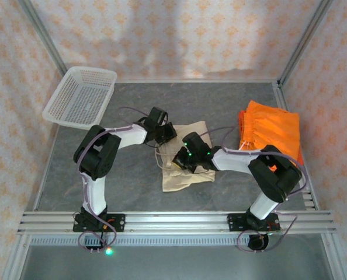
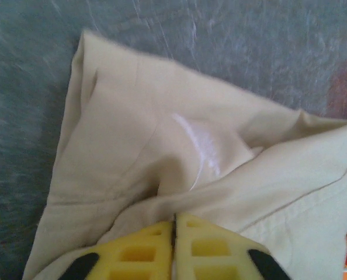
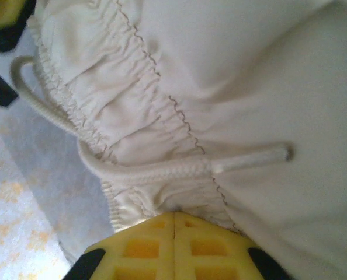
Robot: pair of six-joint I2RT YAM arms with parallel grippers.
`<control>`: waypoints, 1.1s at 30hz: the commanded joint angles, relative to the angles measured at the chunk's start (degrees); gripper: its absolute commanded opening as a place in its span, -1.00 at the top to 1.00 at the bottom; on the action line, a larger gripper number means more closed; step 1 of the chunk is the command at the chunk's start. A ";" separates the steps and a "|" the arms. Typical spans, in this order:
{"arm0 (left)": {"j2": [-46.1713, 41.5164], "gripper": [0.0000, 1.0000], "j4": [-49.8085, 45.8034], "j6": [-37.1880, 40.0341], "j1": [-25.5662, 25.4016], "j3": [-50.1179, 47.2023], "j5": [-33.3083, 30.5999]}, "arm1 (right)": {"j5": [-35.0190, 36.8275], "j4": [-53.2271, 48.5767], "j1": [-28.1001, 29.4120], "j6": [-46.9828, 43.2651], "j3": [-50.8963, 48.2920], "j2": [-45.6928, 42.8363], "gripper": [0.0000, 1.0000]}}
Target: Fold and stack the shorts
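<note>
Cream shorts [image 1: 182,177] lie mid-counter [image 1: 132,192], their long axis running near to far with a slight tilt, as both arms meet along the cloth's left edge. The left fingers [image 2: 139,252] are pressed together, apparently pinching a gathered fold at the far-left corner. The right fingers [image 3: 139,248] are likewise closed, at the gathered drawstring waistband a little nearer. From both grips the fabric spreads away to the right, so any fold would likely carry this edge across that way. The arms are about equally close, and their wrists crowd each other, the left just beside the cloth and the right over it. Folded orange shorts [image 1: 271,125] sit well apart at the far right, and a white mesh basket [image 1: 83,98] sits at the far left, neither in the path.
</note>
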 commanded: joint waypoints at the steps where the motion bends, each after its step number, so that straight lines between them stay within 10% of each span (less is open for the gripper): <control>1: -7.63 0.62 -5.54 4.55 2.24 2.99 -4.31 | 0.24 -8.49 0.83 -4.35 4.54 -7.73 0.72; 7: -19.65 -0.19 -10.15 8.89 2.63 3.23 -1.83 | 15.37 -29.26 0.31 -19.28 8.65 -21.60 -0.08; 10: -24.64 -0.38 -11.28 8.42 1.78 -0.19 -0.85 | 20.26 -35.88 -3.06 -26.30 8.91 -25.09 -0.75; 13: -28.70 -0.54 -10.38 6.33 -0.48 -5.55 -0.53 | 19.46 -39.66 -9.16 -31.16 9.04 -27.68 -0.99; 22: -29.66 -0.98 0.99 -1.89 -9.00 -17.76 -1.36 | 10.12 -40.82 -22.52 -44.32 11.40 -20.08 -1.00; 33: -21.00 -1.00 6.09 -2.66 -12.86 -19.54 -1.97 | -3.99 -39.95 -28.87 -52.38 16.26 -5.08 -0.99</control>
